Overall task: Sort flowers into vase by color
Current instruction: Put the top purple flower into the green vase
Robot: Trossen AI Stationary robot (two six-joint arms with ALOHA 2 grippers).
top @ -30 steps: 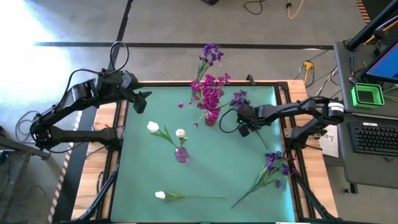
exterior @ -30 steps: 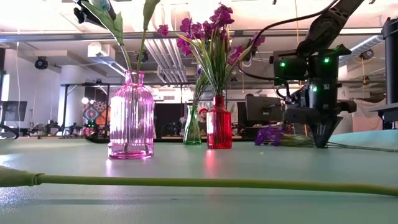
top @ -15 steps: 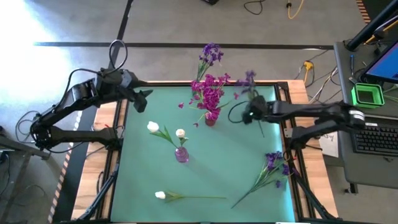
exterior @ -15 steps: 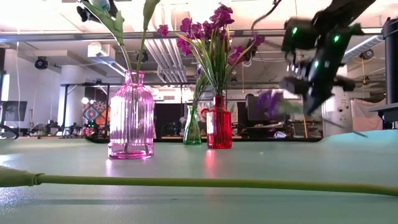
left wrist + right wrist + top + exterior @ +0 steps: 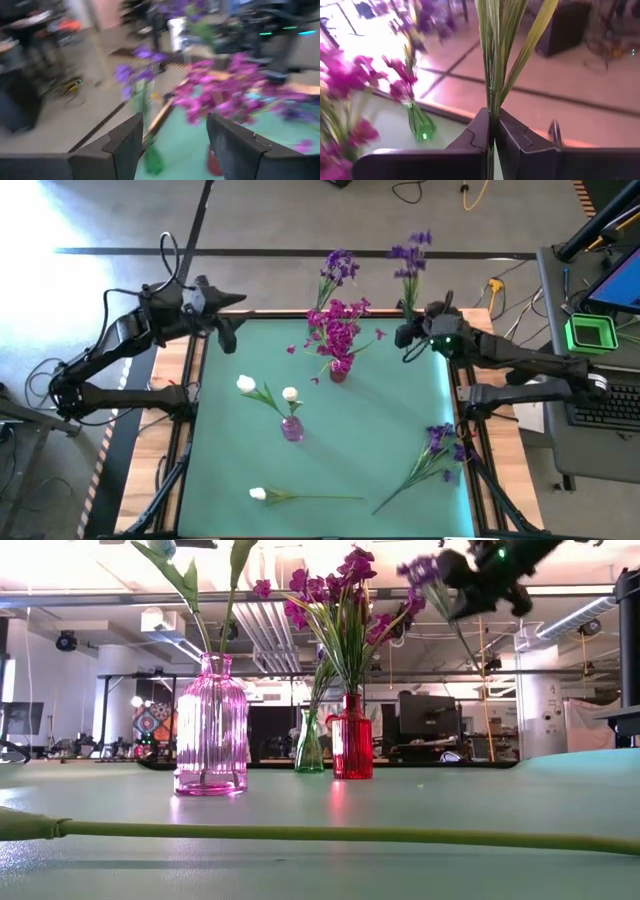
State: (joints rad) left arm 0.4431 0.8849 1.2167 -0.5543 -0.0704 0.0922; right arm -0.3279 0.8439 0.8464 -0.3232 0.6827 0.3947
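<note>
My right gripper (image 5: 408, 335) is near the table's far right corner, raised, shut on a violet-purple flower whose bloom (image 5: 410, 248) reaches past the far edge; in the low view it shows high up (image 5: 425, 570). A green vase (image 5: 422, 127) with one purple flower (image 5: 340, 265) stands on the far edge. A red vase (image 5: 338, 372) holds magenta flowers. A pink vase (image 5: 291, 428) holds white buds. A white flower (image 5: 258, 493) and purple flowers (image 5: 440, 442) lie on the mat. My left gripper (image 5: 226, 332) is open over the far left corner. My right gripper pinches the purple flower's green stem (image 5: 492, 117) between its two fingers (image 5: 475, 135), below the leaves. The fingers lie across the stem. The flower is lifted clear of the table, its bloom (image 5: 425, 570) held above the gripper and its lower stem hanging below.
The three vases stand in the middle and far part of the green mat (image 5: 380, 450). A long green stem (image 5: 300, 833) lies along the near edge. Wooden table borders and frame rails flank the mat. A desk with keyboard (image 5: 600, 400) is on the right.
My right gripper has risen from the mat beside the red vase and moved toward the far edge, carrying the purple flower. The flower is lifted clear and has swung so that its bloom now points past the far edge. My left gripper has shifted slightly toward the far edge.
</note>
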